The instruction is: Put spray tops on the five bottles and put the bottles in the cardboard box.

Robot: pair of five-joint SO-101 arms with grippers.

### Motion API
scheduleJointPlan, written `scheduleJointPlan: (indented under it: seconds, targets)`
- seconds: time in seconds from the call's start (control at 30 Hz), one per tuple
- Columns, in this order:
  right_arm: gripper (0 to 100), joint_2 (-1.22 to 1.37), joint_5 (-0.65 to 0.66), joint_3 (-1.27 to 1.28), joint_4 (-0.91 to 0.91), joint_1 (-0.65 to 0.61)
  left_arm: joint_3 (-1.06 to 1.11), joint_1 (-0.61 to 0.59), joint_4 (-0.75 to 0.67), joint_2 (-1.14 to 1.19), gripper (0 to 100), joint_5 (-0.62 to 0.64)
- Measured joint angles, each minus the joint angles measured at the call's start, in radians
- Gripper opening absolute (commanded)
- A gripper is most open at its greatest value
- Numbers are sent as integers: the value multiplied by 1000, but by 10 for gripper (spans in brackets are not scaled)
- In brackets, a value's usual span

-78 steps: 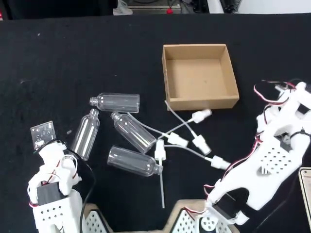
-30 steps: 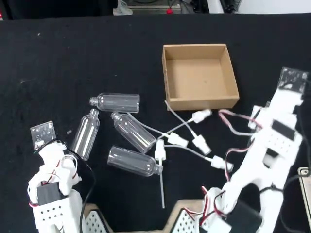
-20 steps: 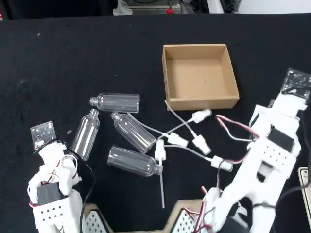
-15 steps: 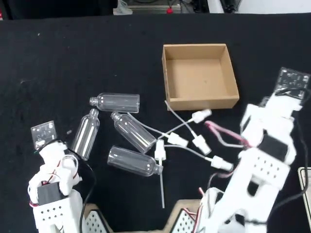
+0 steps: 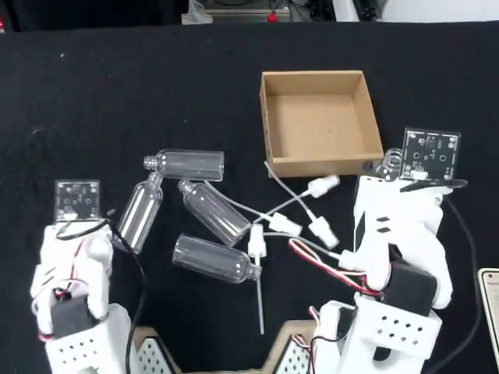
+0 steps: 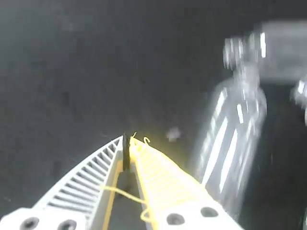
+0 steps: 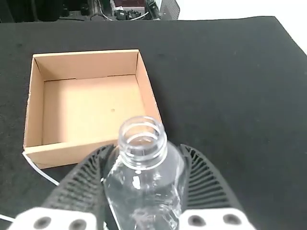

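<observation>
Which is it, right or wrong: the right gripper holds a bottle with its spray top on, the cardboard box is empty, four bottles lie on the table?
One error: the bottle in the right gripper has no spray top; the right wrist view shows its open neck. The cardboard box is empty and four bottles lie on the table.

The tabletop (image 5: 156, 86) is matte black cloth from edge to edge, flecked here and there with pale lint. Past its far edge runs a narrow strip of room: dark equipment (image 7: 72, 8) with tangled cables (image 7: 106, 14), a small red item (image 5: 272, 16) among them, and a bright white surface (image 5: 437, 8) at the far right corner. The light is even and soft, with little shadow. A cream-coloured object (image 5: 491, 284) juts in at the right edge.
</observation>
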Motion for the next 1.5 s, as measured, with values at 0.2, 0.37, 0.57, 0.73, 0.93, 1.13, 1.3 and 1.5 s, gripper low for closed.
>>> scheduleJointPlan:
  seconds: [0.2, 0.37, 0.57, 0.73, 0.93, 1.13, 1.3, 1.5]
  targets:
    - [51, 0, 0, 0, 0, 89, -207, 107, 0, 8, 195, 5]
    - [51, 0, 0, 0, 0, 193, -285, 316, 17, 173, 186, 28]
    - [51, 0, 0, 2, 0, 269, -474, 598, 166, 557, 190, 132]
    - [51, 0, 0, 18, 0, 272, -572, 822, 180, 847, 190, 358]
    - [51, 0, 0, 18, 0, 272, -575, 996, 43, 1073, 252, 494]
    - [51, 0, 31, 43, 0, 272, -577, 1019, -75, 1198, 256, 588]
    - [51, 0, 40, 52, 0, 272, -577, 1103, -181, 1267, 256, 600]
    - [52, 0, 41, 52, 0, 272, -577, 1108, -292, 1363, 256, 720]
